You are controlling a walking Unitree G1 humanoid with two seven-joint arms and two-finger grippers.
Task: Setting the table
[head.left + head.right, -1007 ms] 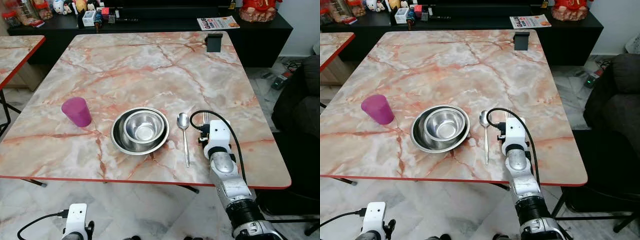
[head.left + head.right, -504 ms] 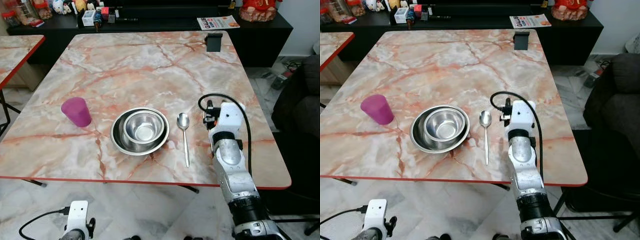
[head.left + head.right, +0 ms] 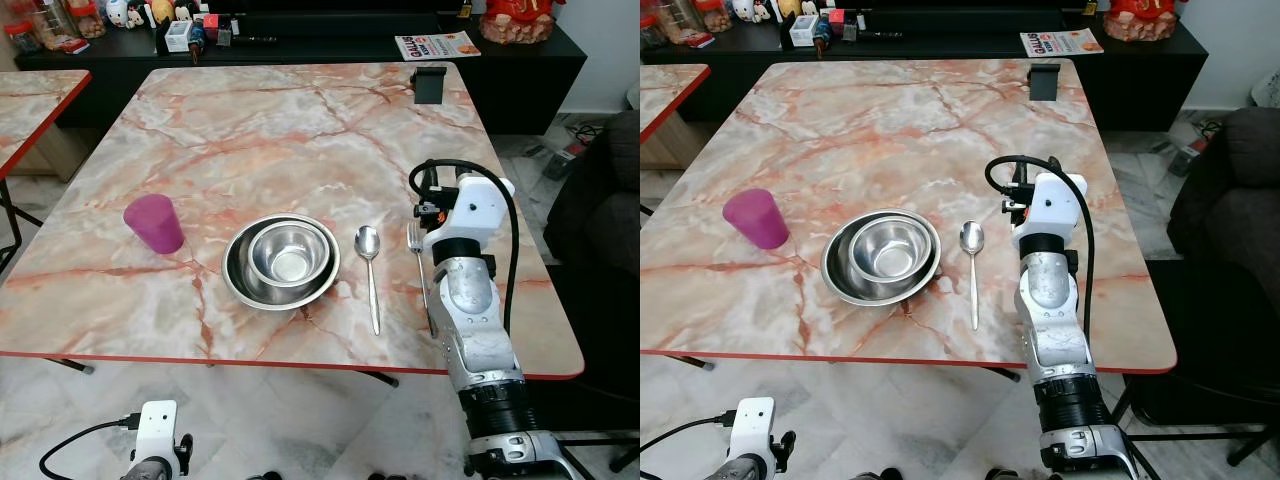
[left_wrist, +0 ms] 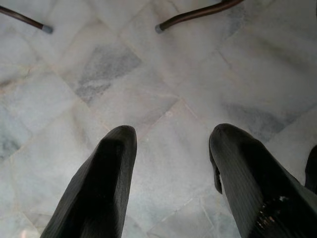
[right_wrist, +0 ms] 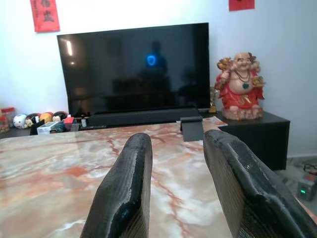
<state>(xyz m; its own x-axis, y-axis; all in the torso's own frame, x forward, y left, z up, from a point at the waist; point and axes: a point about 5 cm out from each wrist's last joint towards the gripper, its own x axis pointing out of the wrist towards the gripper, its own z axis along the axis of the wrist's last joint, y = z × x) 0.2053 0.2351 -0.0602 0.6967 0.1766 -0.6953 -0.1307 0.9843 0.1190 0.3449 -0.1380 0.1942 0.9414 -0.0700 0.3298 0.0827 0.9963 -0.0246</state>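
Observation:
On the marble table [image 3: 300,130] a steel bowl [image 3: 289,252] sits inside a steel plate [image 3: 240,280]. A purple cup [image 3: 153,222] stands to their left. A spoon [image 3: 368,270] lies to their right, and a fork [image 3: 421,272] lies right of the spoon. My right gripper [image 5: 176,144] is open and empty, raised over the table just beyond the fork and pointing across the table at the television. Its arm [image 3: 470,300] stands beside the fork. My left gripper [image 4: 173,134] hangs open over the floor, below the table's near edge.
A small black stand [image 3: 428,84] sits at the table's far right edge. Behind the table are a black sideboard with a magazine [image 3: 436,45], a television [image 5: 133,69] and a red figurine [image 5: 242,87]. A dark sofa [image 3: 600,200] is on the right. A second table [image 3: 30,100] is on the left.
My right gripper has risen from the table and moved away toward the far right. The fork it was down over now lies uncovered right of the spoon.

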